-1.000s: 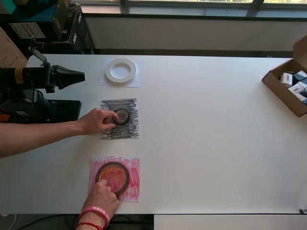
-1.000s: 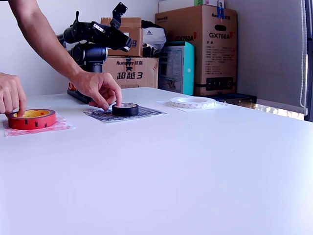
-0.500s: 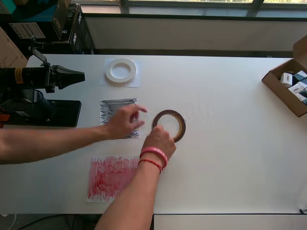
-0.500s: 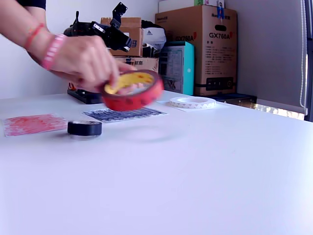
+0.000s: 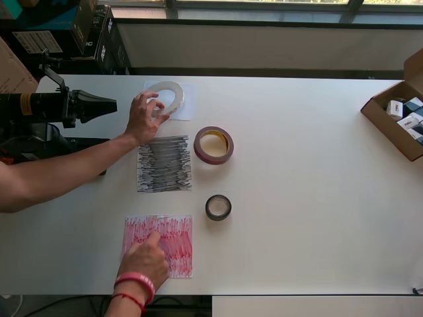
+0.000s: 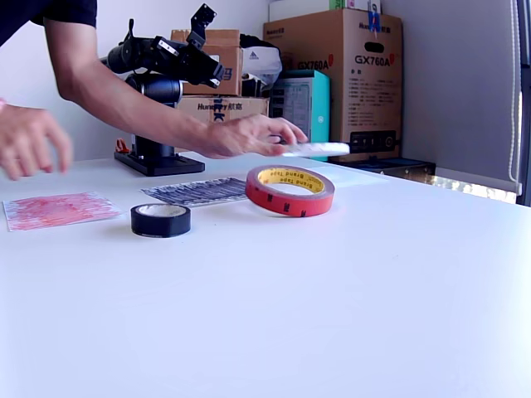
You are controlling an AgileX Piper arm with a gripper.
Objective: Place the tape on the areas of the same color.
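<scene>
On the white worktop (image 5: 310,198), the three rolls are seen off their patches, so nothing is sorted yet. The red tape roll (image 5: 213,144) is tilted just past the black scribbled patch (image 5: 164,164), on its right in the overhead view, and the small black tape roll (image 5: 218,207) sits on bare worktop between the black patch and the red scribbled patch (image 5: 158,245), a bit to their right. The white tape ring (image 5: 168,96) is gripped by a person's hand (image 5: 144,113) over the white paper patch (image 5: 182,105); in the exterior view it's clearly lifted, held level in the air. The other hand (image 5: 142,259) is resting on or hovering at the near edge of the red patch.

The end effector (image 5: 106,104) is parked at the overhead view's left, well apart from every roll, and nothing is held in it. The fingers look drawn together to a point, but honestly it can't be told for sure from these views.

For the step in hand, probably a reshuffle by the person, so the arm's first pick is best left until both hands are out of the way. A roll should be approached straight down, with one finger dropped inside the ring and one outside, so the wall gets pinched rather than the whole width. The thin black roll could skid if nudged sideways, so a centred descent matters. Each roll should be set down well inside its matching patch, flat, and only then released.
</scene>
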